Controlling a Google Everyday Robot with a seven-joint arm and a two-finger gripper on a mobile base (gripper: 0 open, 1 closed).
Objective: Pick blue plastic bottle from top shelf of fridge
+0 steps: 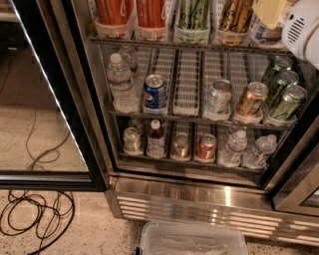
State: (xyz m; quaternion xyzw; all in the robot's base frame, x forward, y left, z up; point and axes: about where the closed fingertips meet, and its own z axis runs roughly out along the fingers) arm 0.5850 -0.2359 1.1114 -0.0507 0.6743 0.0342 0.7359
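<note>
The large glass-door fridge (209,196) with a ribbed stainless steel base shows three wire racks. Take the blue-and-silver drinks can (155,91) on the middle rack as the mark. The grey wire top shelf (164,44) runs one level above the can. The clear blue plastic bottle (259,31) with a pale blue-white label stands on that shelf, up and well to the right of the can, with only its lower part in view. The white-and-cream end effector (273,11) hangs further up and right of the can, overlapping the bottle's upper part. It is closed; whether it is gripping cannot be told.
</note>
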